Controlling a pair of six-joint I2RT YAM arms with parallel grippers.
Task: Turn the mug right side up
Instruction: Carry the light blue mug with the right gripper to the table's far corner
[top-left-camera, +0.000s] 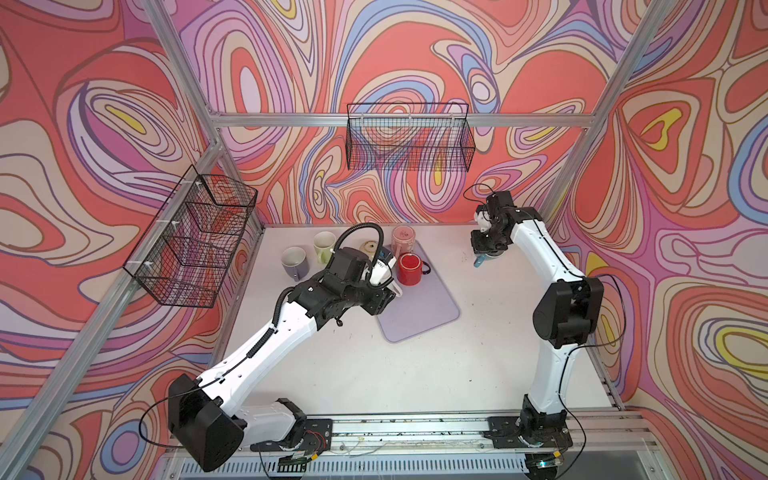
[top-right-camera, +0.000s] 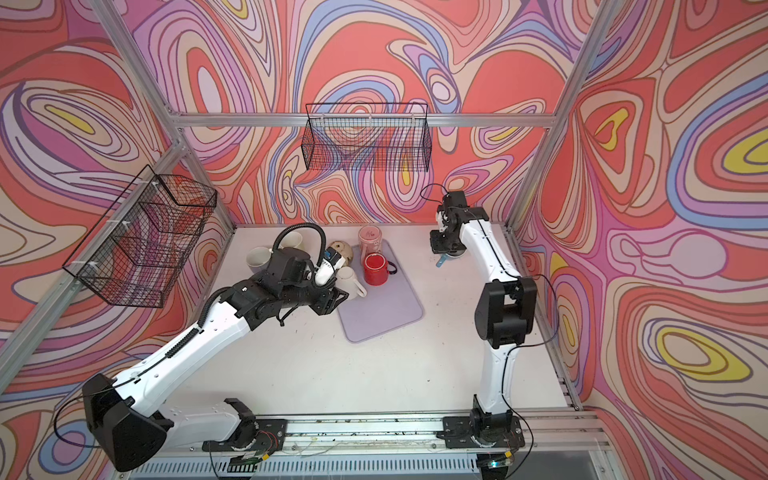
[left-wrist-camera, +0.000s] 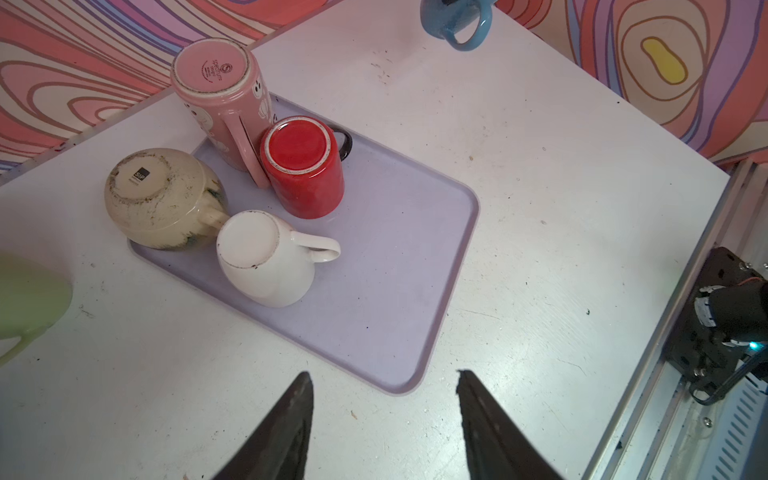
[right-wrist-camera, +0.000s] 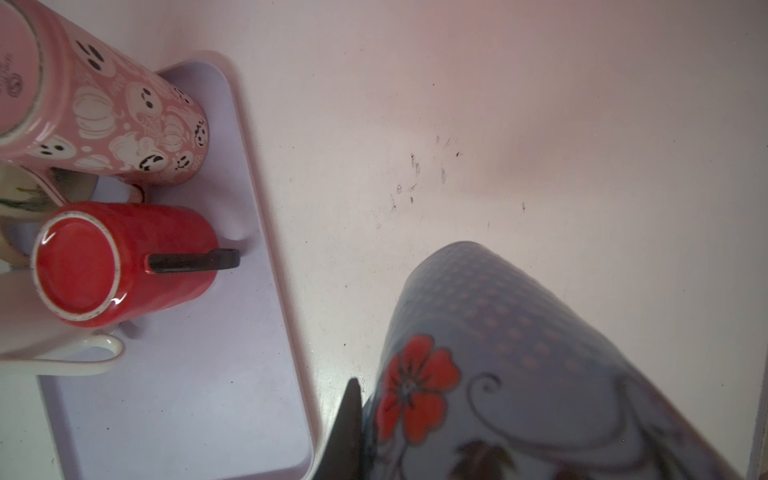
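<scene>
Blue mug (right-wrist-camera: 519, 353), patterned with dots and a red flower, hangs in the right gripper (top-left-camera: 485, 252), whose jaws are closed on its wall. It is over the bare table (left-wrist-camera: 540, 208), just to the right of the lilac tray (left-wrist-camera: 415, 291). In the right wrist view its far end seems to point down at the table, and that end looks to be the base. To finish well, the wrist probably needs little or no more roll, as the mouth already faces up. It should then lower straight until the base sits flat before the jaws let go, keeping clear of the tray rim and the black handle of the red mug (right-wrist-camera: 124, 262). The left gripper (left-wrist-camera: 383, 386) hovers open and empty near the tray's corner. On the tray 4 mugs stand upside down. The pink mug (left-wrist-camera: 216, 95) has a base stamp that looks like "spectrum", and the beige mug (left-wrist-camera: 166, 195) carries a black sticker reading "S|P".
</scene>
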